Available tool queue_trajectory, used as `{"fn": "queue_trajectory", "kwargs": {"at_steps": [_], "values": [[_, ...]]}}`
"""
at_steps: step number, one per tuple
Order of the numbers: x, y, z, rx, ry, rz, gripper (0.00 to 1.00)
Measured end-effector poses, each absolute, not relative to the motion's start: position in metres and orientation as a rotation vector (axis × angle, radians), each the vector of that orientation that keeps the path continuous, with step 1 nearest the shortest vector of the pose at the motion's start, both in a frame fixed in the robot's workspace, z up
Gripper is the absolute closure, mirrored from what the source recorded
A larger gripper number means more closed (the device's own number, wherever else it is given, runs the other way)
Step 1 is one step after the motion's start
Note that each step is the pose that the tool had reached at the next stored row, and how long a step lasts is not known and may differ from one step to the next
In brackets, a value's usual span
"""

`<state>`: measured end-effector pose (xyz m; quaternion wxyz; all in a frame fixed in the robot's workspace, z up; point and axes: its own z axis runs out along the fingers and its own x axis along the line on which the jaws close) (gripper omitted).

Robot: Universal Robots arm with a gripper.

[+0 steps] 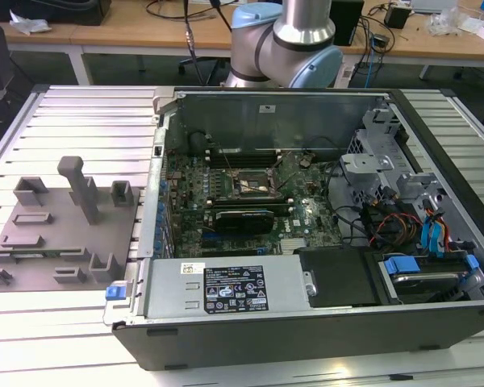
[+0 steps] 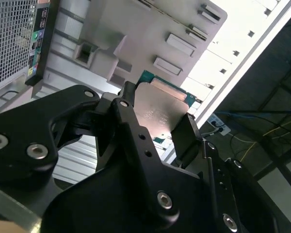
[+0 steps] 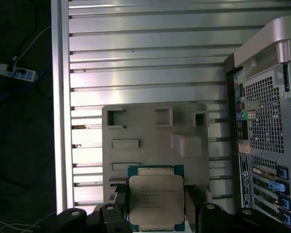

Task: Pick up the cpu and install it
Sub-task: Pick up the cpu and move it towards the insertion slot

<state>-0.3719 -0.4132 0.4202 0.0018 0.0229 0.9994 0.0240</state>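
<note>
Cpu (image 3: pixel 156 201): small flat square chip, silvery-grey metal lid on a green-edged base. Clamped at two opposite edges by the gripper (image 3: pixel 156 208), in the air, lid bare in both wrist views. Grey fixture plate (image 3: pixel 155 131) well behind it.

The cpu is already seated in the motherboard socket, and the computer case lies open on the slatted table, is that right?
Not quite. The cpu is not in the socket: the gripper holds it between its fingers, with the grey fixture plate behind it, as the first wrist view shows. The computer case does lie open on the slatted table.
</note>
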Motion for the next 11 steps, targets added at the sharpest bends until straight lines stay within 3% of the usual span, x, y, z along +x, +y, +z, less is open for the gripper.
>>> {"fn": "queue_trajectory", "kwargs": {"at_steps": [11], "values": [[-0.343, -0.413, 0.420, 0.072, 3.136, 0.075, 0.45]]}}
